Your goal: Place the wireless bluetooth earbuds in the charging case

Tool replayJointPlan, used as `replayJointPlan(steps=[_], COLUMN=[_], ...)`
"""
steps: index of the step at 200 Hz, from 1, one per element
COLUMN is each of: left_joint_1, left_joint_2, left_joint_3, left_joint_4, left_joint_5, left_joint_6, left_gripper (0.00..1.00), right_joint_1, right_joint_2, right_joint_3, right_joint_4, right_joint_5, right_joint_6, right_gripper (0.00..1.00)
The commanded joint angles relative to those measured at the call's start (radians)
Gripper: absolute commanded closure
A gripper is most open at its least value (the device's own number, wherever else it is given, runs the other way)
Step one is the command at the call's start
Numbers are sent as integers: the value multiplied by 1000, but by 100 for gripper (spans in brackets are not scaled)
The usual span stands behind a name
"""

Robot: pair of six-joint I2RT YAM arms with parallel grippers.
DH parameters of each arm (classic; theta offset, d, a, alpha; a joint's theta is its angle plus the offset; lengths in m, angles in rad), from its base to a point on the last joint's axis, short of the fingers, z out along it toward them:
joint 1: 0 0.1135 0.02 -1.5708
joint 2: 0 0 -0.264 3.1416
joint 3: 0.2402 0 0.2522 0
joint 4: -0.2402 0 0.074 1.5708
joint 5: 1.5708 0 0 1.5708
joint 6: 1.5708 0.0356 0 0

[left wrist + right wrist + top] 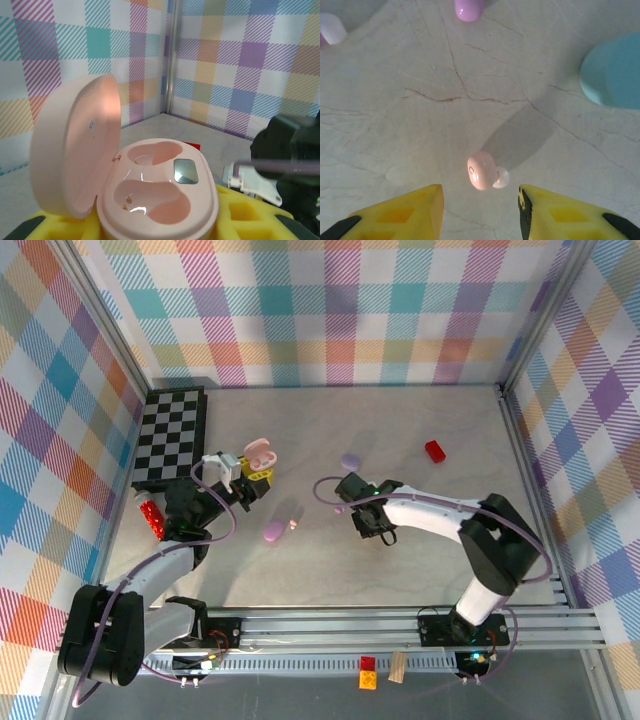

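A pink charging case (165,190) stands open with its lid (75,145) tilted up at the left, and both wells are empty. My left gripper (155,222) is shut on it, yellow pads (250,215) against its sides. From above, the left gripper (245,478) holds the case (260,453) at the left, next to the checkerboard. A pink earbud (482,171) lies on the table just beyond the open right gripper (480,192), in line with the gap and touching neither finger. From above, the right gripper (368,518) points down at mid-table.
A checkerboard (172,435) lies at the back left and a red block (435,450) at the back right. Lilac pebble-shaped pieces (350,458) (273,531) and a small pink piece (293,524) lie mid-table. A pale blue case (615,70) sits to the right of the earbud.
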Motion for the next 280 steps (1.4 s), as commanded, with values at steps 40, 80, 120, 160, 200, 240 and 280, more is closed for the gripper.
replayJointPlan(steps=[40, 80, 120, 160, 200, 240, 280], left_joint_1=[11, 12, 12, 11, 12, 12, -5], left_joint_2=[-37, -38, -38, -42, -46, -48, -41], left_joint_3=[-2, 2, 0, 2, 0, 2, 18], left_joint_4=[22, 8, 9, 9, 4, -1, -25], left_joint_5=[4, 7, 10, 15, 21, 25, 45], left_joint_6=[-13, -8, -6, -7, -6, -1, 14], left_gripper=[67, 67, 67, 67, 67, 67, 68], right_joint_1=[40, 39, 40, 39, 38, 35, 23], right_joint_2=[151, 184, 186, 197, 225, 229, 124], right_joint_3=[118, 135, 137, 142, 151, 154, 106], right_joint_4=[-106, -133, -160, -173, -171, -171, -119], right_joint_5=[160, 157, 156, 154, 149, 142, 107], right_joint_6=[-39, -29, -15, -1, -6, -9, -24], right_gripper=[65, 68, 73, 79, 78, 80, 83])
